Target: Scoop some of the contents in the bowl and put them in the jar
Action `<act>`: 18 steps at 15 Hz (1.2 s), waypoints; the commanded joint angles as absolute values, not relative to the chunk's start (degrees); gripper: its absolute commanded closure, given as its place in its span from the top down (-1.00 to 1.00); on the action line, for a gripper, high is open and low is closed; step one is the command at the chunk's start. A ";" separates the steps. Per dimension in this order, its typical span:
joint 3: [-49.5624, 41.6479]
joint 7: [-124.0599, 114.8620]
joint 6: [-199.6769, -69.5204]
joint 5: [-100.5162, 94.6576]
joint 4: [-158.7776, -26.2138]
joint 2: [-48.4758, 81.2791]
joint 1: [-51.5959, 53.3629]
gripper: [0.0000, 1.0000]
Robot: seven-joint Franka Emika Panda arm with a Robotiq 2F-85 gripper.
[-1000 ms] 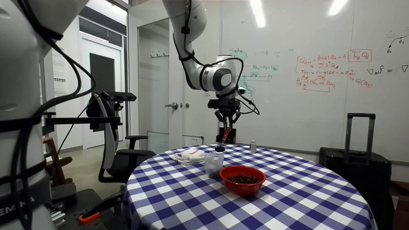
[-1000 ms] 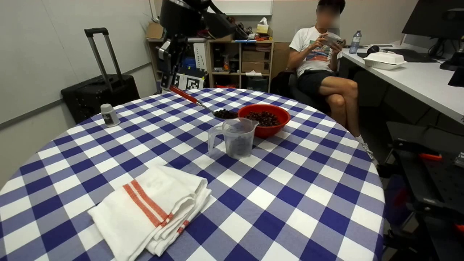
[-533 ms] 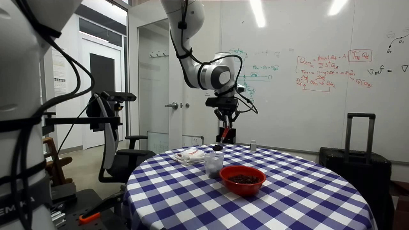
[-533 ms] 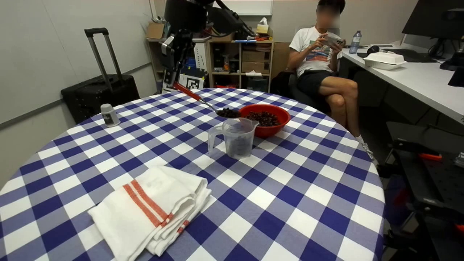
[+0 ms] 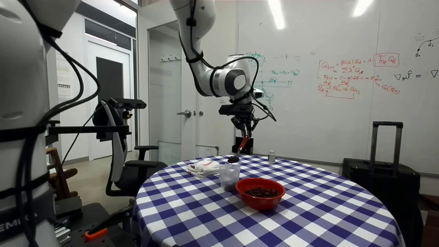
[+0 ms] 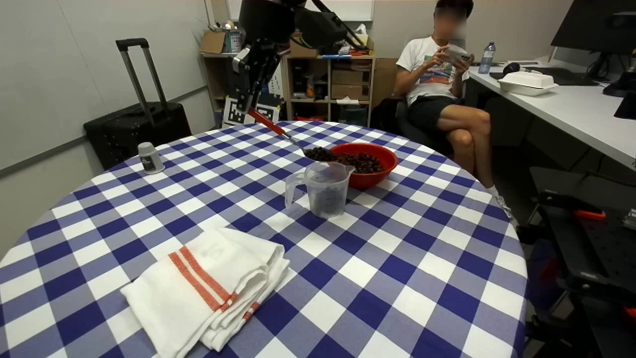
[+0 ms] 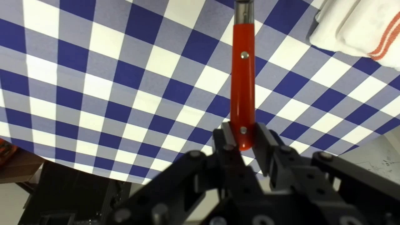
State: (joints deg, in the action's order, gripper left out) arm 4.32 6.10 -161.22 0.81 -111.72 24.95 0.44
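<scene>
Blue checked tablecloth [image 6: 372,258]; scribbled whiteboard [image 5: 336,116] behind; tool [image 7: 242,139] gripping red-handled spoon [image 7: 242,84].

A smooth, glossy round red bowl [image 6: 372,181] and a handled measuring jug [image 6: 328,196] of translucent plastic stand on matt blue-and-white checked cloth [image 6: 422,258]. A red-handled metal spoon [image 7: 243,81] gleams, its rivets [image 7: 244,55] polished; at two o'clock in the wrist view, a folded, red-striped white towel [image 7: 359,28] is creased, matt cloth.

Bright room light; I see two white streaks of glare [image 5: 276,14] high on the whiteboard [image 5: 308,118]. In the wrist view, the gripper [image 7: 242,132] looks blurred.
</scene>
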 commanded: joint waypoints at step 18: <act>-17.99 -22.22 -168.54 -17.20 -115.85 23.46 21.13 -0.90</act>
